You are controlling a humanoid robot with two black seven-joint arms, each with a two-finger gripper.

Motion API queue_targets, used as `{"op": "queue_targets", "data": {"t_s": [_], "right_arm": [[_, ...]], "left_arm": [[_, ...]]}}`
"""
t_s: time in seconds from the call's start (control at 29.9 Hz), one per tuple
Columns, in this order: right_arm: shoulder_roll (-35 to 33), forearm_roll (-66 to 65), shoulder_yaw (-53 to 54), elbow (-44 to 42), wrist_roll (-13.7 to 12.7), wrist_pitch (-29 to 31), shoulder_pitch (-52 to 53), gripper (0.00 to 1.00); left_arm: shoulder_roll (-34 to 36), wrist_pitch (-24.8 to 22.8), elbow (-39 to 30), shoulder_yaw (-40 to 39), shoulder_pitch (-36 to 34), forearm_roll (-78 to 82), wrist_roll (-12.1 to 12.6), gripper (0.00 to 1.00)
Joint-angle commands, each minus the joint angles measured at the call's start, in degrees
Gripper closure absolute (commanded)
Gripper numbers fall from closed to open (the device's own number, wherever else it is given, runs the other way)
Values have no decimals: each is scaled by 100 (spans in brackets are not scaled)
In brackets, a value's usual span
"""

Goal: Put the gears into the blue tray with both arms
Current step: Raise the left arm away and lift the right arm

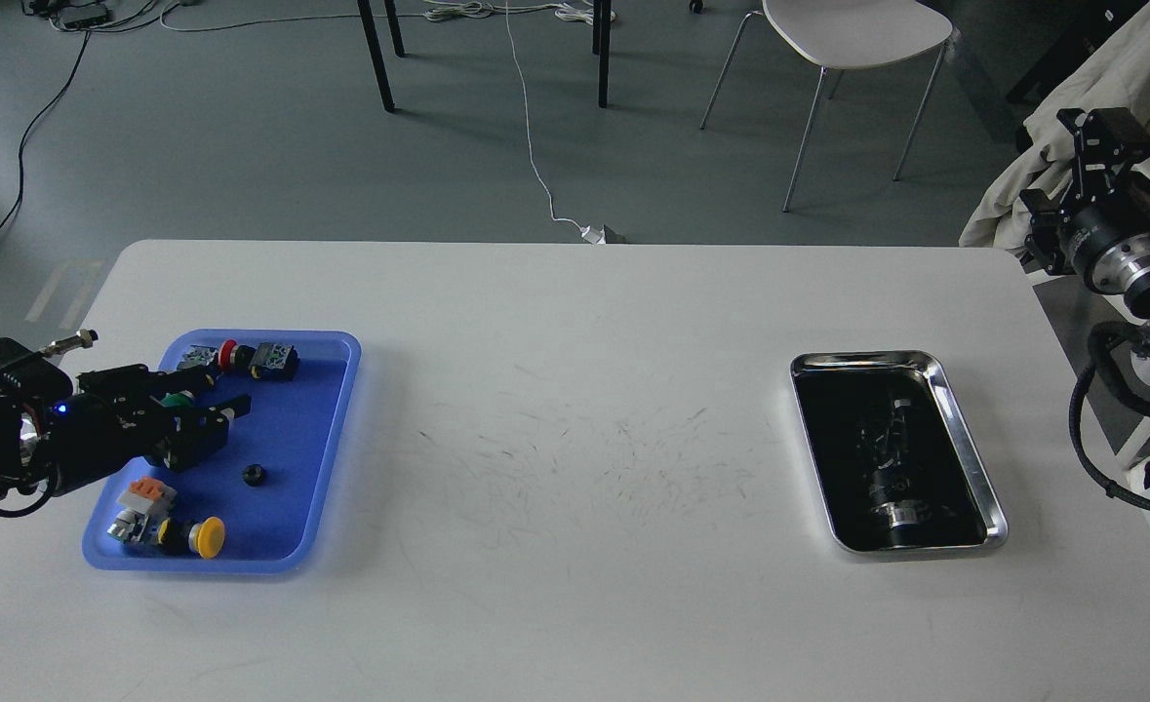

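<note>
The blue tray (287, 522) lies at the table's left. One small black gear (253, 475) rests on its floor, clear of everything else. My left gripper (212, 408) hovers over the tray's left half, up and left of that gear, open with nothing between its fingers. The steel tray (965, 439) at the right is empty; the shapes on its shiny black floor are a reflection of my right arm. My right gripper (1099, 136) is raised off the table's right edge, too dark to read.
Push-button switches lie in the blue tray: red (228, 353) at the back, yellow (208, 536) and orange (148, 491) at the front. A white chair (852, 34) and table legs stand behind the white table (575, 409). Cloth hangs at the far right.
</note>
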Motion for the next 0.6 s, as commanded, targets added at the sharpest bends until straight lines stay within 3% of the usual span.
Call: {"op": "queue_targets", "data": {"t_s": [0.0,0.17,0.37,0.57], "right_arm": [[-3,-52,-402,38,-14,28,199,6],[-91,-70,-1623,336,-14,388,638,6],[-512,-157,-2810,985,-93,687,1183,6],[-987,-1202,-3883,1829,-119,1345,1974,6]], "left_arm": [[34,-80,71,12,-320,-1242,-2,21],[8,-177,195,-84,-408,-2631,-2,19],[-54,-643,413,-400,-619,-3836,-2,15],[-317,-652,467,-725,-628,-4442,-2,14]]}}
